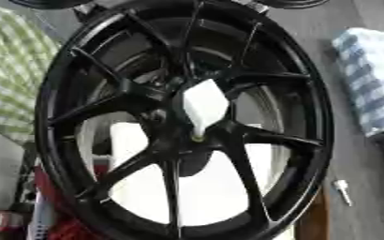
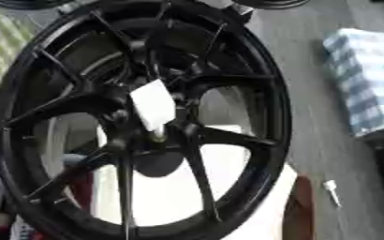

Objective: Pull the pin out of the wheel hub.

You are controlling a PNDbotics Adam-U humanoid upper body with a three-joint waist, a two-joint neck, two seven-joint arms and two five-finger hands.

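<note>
A large black multi-spoke wheel fills both eye views, standing tilted with its face toward me. At its hub sits a white, faceted piece with a narrow white stem running down to a small yellowish tip in the hub. This looks like the pin with its white head. A second small white pin-shaped part lies loose on the grey floor to the wheel's lower right. Neither of my hands shows in either view.
A blue-and-white checked cloth lies at the right, a green-and-white checked cloth at the left. A white surface shows behind the spokes. Red and dark items sit at the lower left. Other dark wheels edge the top.
</note>
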